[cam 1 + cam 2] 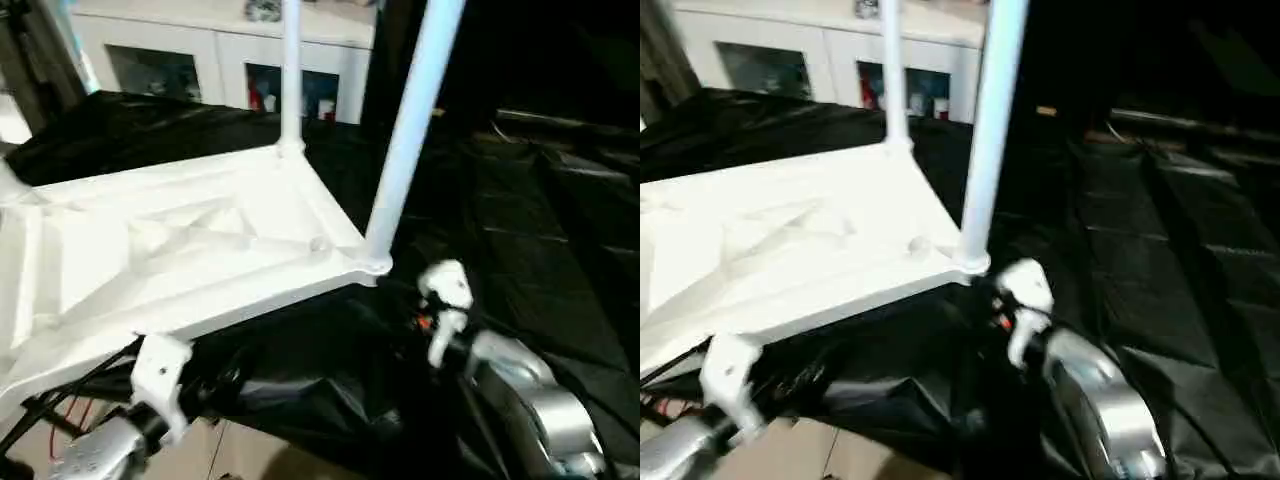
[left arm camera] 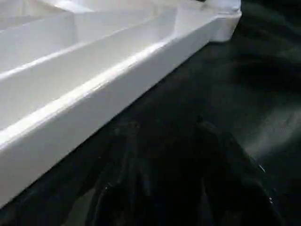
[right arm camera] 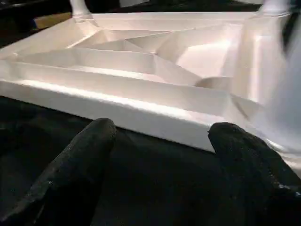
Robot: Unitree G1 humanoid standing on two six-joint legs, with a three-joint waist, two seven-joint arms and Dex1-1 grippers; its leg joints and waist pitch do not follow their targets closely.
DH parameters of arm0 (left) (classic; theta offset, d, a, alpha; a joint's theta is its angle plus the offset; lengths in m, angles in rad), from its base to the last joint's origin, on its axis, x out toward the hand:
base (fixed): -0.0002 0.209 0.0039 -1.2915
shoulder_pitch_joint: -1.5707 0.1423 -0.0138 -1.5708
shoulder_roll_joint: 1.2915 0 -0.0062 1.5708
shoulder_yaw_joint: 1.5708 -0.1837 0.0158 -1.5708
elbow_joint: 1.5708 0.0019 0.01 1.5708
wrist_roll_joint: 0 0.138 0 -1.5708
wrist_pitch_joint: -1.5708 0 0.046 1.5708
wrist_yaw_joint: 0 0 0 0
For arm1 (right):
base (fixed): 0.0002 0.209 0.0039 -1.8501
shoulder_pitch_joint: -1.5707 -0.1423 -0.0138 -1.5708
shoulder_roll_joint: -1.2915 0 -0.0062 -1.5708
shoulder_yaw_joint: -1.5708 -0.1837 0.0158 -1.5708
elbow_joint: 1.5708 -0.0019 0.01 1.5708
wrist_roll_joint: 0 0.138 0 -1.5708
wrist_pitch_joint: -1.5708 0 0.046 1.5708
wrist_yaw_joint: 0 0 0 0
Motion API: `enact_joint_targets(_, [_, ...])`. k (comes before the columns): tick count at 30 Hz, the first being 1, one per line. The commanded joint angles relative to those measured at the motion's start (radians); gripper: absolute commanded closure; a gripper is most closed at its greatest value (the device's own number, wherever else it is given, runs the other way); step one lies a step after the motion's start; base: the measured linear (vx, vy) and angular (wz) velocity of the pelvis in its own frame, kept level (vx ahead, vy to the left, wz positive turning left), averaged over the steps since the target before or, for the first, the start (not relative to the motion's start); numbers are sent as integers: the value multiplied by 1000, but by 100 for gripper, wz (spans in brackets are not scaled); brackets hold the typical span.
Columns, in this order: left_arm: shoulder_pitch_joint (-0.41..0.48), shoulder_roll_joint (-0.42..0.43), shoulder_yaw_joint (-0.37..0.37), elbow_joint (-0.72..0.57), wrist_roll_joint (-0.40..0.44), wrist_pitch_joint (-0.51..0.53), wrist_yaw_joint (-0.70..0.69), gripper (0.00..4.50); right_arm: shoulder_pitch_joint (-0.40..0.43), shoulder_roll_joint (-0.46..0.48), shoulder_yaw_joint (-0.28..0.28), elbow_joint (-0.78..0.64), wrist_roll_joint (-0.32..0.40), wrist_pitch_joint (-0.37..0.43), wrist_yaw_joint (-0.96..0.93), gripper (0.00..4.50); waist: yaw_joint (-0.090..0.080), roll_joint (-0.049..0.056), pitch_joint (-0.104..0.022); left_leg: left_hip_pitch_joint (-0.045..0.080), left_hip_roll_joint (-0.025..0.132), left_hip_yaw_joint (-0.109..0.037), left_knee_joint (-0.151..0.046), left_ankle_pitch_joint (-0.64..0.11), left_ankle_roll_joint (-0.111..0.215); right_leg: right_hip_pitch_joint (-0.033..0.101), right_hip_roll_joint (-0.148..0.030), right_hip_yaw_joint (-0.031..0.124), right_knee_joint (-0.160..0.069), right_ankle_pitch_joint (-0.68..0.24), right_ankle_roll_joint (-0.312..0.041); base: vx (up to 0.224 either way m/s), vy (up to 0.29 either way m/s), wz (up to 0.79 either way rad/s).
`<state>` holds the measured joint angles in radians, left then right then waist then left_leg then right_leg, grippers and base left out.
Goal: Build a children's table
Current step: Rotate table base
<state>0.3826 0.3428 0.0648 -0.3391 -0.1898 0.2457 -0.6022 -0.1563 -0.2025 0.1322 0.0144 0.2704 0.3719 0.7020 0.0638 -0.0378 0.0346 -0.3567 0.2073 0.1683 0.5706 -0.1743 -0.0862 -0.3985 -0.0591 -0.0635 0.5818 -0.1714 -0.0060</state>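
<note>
Lying upside down on a black plastic sheet [image 1: 520,200], the white plastic rectangular table top [image 1: 180,250] fills the left and centre of the head frames, ribbed underside up, presumably so the corner sockets face upward for the legs. Two long white tapered tubular legs already stand in sockets: the near leg [image 1: 410,130] rises from the corner at centre frame, the far leg [image 1: 290,70] from the corner behind it, upper centre. A third leg seems to stand at the far left edge, but it is cropped and I cannot be sure.

Right gripper [image 3: 164,155]: black fingers [image 3: 80,165] spread wide, holding nothing, pointed at the long side rim of the top and near it but apart. In the head view its white wrist housing [image 1: 445,300] sits lower centre-right, just below the near leg's socket.

Left gripper [image 2: 160,165]: dark fingers low over the sheet beside the rim, partly spread. It grasps nothing visible.

A white cabinet with glass doors [image 1: 220,60] stands along the upper edge behind the sheet.

Judgement: at least two legs fitted; both arms are moving at the near edge, likely to steady the top or handle the remaining corners.
</note>
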Motion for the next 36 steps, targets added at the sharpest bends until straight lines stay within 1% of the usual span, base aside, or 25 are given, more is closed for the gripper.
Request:
enact_joint_targets(1, [-7,10,9,-7,15,13,-6,240,-20,1,0,35,-6,-21,5,82,0,14,-29,13,23,-11,-75,-429,-1,16,-59,41,-89,-467,-74,0,0,0])
enact_joint_targets(2, [-17,33,27,-7,12,40,9,240,-95,34,3,131,-7,-47,5,82,2,15,-30,15,23,-12,-75,-440,-7,17,-61,40,-86,-469,-76,0,0,0])
enact_joint_targets(3, [-22,39,37,-10,12,56,21,240,-137,56,1,189,-12,-68,-3,82,-4,13,-28,11,20,-16,-78,-458,-12,21,-61,37,-86,-484,-81,0,0,0])
enact_joint_targets(4, [-28,52,45,-15,6,66,23,240,-198,94,-11,275,-8,-89,-17,82,-6,18,-30,12,20,-18,-76,-464,-18,20,-64,37,-83,-489,-85,0,0,0])
enact_joint_targets(5, [-28,52,45,-15,6,66,23,240,-198,94,-11,275,-8,-89,-17,82,-11,15,-30,13,19,-19,-76,-469,-22,21,-64,35,-85,-489,-90,0,0,0])
enact_joint_targets(6, [-29,56,47,-17,1,70,20,240,-220,106,-18,307,-7,-95,-27,82,-8,18,-29,15,20,-18,-76,-466,-24,20,-64,37,-87,-485,-86,0,0,0])
enact_joint_targets(7, [-29,66,51,-21,-2,81,23,240,-261,123,-27,373,-14,-128,-46,82,-6,20,-29,20,21,-17,-76,-473,-26,16,-63,38,-88,-482,-89,0,0,0])
enact_joint_targets(8, [-30,78,58,-24,-5,95,24,240,-320,147,-42,472,-23,-177,-75,82,-8,18,-31,21,20,-16,-74,-479,-27,16,-65,38,-84,-476,-101,0,0,0])
enact_joint_targets(9, [-30,80,60,-24,-6,97,23,240,-334,153,-50,494,-23,-185,-86,82,-8,20,-31,19,19,-18,-74,-475,-28,18,-66,38,-82,-474,-107,0,0,0])
enact_joint_targets(10, [-31,86,64,-25,-4,106,24,240,-376,171,-74,562,-21,-211,-123,82,-7,21,-34,19,19,-17,-74,-459,-29,20,-65,38,-80,-453,-114,0,0,0])
enact_joint_targets(11, [-31,86,64,-25,-4,106,24,240,-376,171,-74,562,-21,-211,-123,82,-4,23,-34,21,21,-14,-74,-448,-29,17,-62,41,-78,-424,-120,0,0,0])
enact_joint_targets(12, [-30,91,68,-28,-3,114,27,240,-438,192,-112,668,-11,-251,-167,82,-4,22,-34,23,21,-12,-72,-451,-31,15,-62,40,-73,-407,-133,0,0,0])
enact_joint_targets(13, [-30,93,69,-30,-4,116,28,240,-457,197,-123,702,-8,-265,-178,82,-3,23,-35,22,20,-14,-73,-449,-31,18,-62,40,-72,-402,-136,0,0,0])
enact_joint_targets(15, [-27,89,70,-33,-2,124,44,240,-484,209,-143,743,3,-281,-189,82,1,24,-35,22,21,-10,-72,-449,-28,17,-60,41,-70,-384,-140,0,0,0])
enact_joint_targets(16, [-25,87,69,-31,2,131,50,240,-499,216,-156,769,9,-292,-205,82,1,25,-34,19,21,-12,-72,-450,-29,19,-60,42,-67,-385,-140,0,0,0])
enact_joint_targets(17, [-19,90,62,-25,16,135,60,240,-526,225,-177,822,19,-318,-232,82,1,24,-34,20,21,-12,-71,-454,-30,17,-61,42,-66,-389,-141,0,0,0])
enact_joint_targets(18, [-17,92,59,-24,18,137,62,240,-535,227,-182,842,22,-329,-238,82,1,25,-36,20,20,-12,-70,-453,-30,18,-63,41,-65,-394,-142,0,0,0])
enact_joint_targets(20, [-9,99,56,-21,22,145,62,240,-558,230,-202,883,28,-351,-278,82,3,21,-36,19,20,-9,-70,-438,-25,18,-61,42,-65,-383,-142,0,0,0])
enact_joint_targets(21, [-6,103,56,-18,28,146,65,240,-570,231,-216,906,33,-361,-295,82,4,23,-37,19,21,-10,-69,-435,-27,18,-63,42,-62,-380,-144,0,0,0])
enact_joint_targets(22, [-3,108,59,-11,38,150,71,240,-583,231,-231,926,37,-372,-318,82,4,18,-37,17,20,-9,-70,-434,-25,20,-61,41,-62,-378,-141,0,0,0])
enact_joint_targets(23, [0,115,60,-2,53,146,77,240,-593,229,-248,943,44,-379,-339,82,7,23,-37,20,21,-10,-70,-436,-27,17,-61,41,-61,-379,-140,0,0,0])
enact_joint_targets(24, [3,124,61,12,71,144,84,240,-617,222,-278,990,49,-401,-369,82,8,23,-38,22,20,-9,-69,-442,-27,15,-58,41,-60,-376,-137,0,0,0])
enact_joint_targets(28, [3,126,73,22,80,147,107,240,-651,190,-313,1066,43,-451,-428,82,22,23,-37,24,21,-8,-70,-453,-31,12,-61,42,-61,-385,-135,0,0,0])
enact_joint_targets(31, [-9,123,82,26,77,146,119,240,-663,165,-331,1100,46,-476,-440,82,26,23,-36,28,20,-7,-68,-464,-32,10,-60,41,-64,-394,-130,0,0,0])
enact_joint_targets(36, [-25,124,90,37,78,135,126,240,-671,130,-360,1131,46,-506,-454,82,31,22,-35,24,16,-9,-67,-477,-30,12,-60,37,-70,-451,-106,0,0,0])
